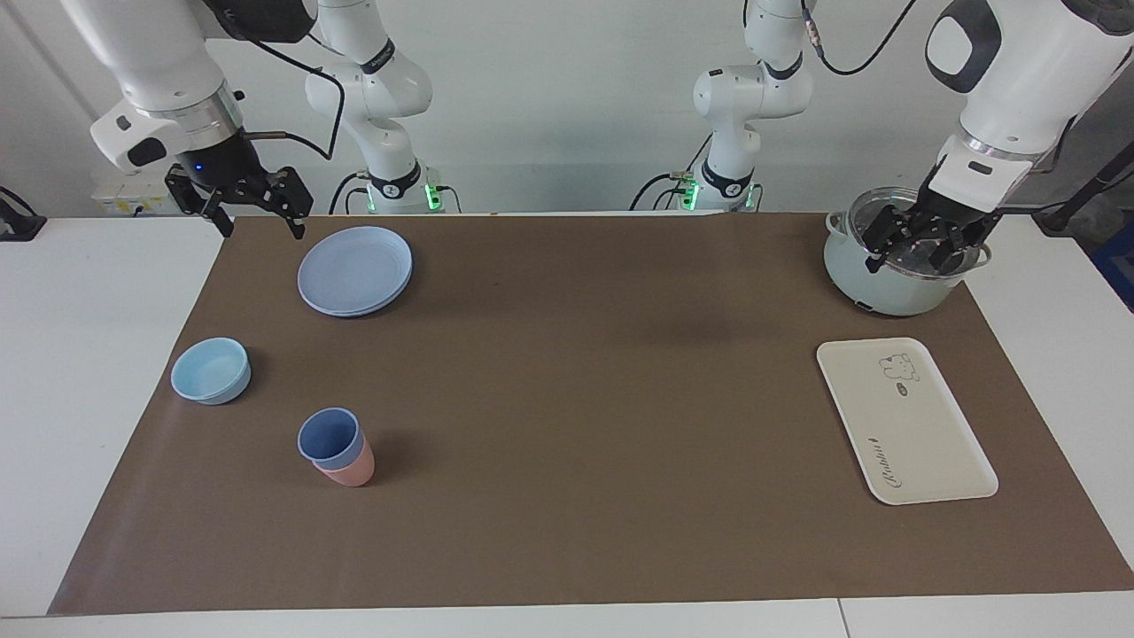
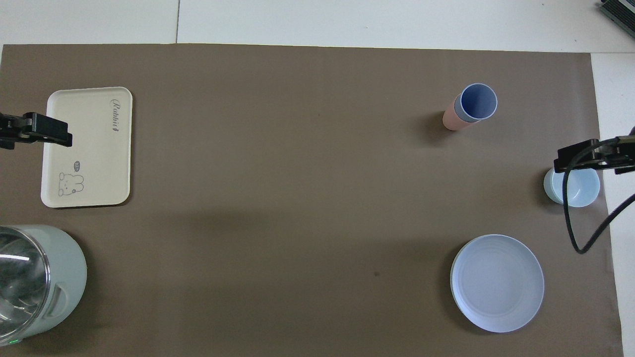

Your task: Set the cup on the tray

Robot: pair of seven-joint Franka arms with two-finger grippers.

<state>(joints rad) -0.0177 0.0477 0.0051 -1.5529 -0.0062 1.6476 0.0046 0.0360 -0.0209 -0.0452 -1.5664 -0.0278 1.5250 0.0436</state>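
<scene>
Counter (image 1: 106, 425), white, covered over most of its top by a brown mat (image 1: 585, 425).

Pot (image 1: 895, 279), pale green with a glass lid, at the mat's corner nearest the robots, left arm's end. Left hand (image 1: 917, 252) hangs over the tray, fingers spread wide, holding nothing.

Tray (image 1: 921, 443), cream-white with a bear drawing and script lettering, lies flat near the mat's edge at the left arm's end, farther from the robots than the pot. Nothing on it.

Plate (image 1: 354, 270), round, blue, near the mat's edge closest to the robots, toward the right arm's end. Right hand (image 1: 257, 217) hangs in the air near the bowl, fingers wide apart, holding nothing.

Bowl (image 1: 211, 370), low, light blue, close to the mat's edge at the right arm's end, farther from the robots than the plate.

Cup (image 1: 330, 439), periwinkle blue, upright, nested inside a salmon-pink cup (image 1: 353, 471) of the same shape. The pair stands farther from the robots than the bowl, well apart from the tray.
</scene>
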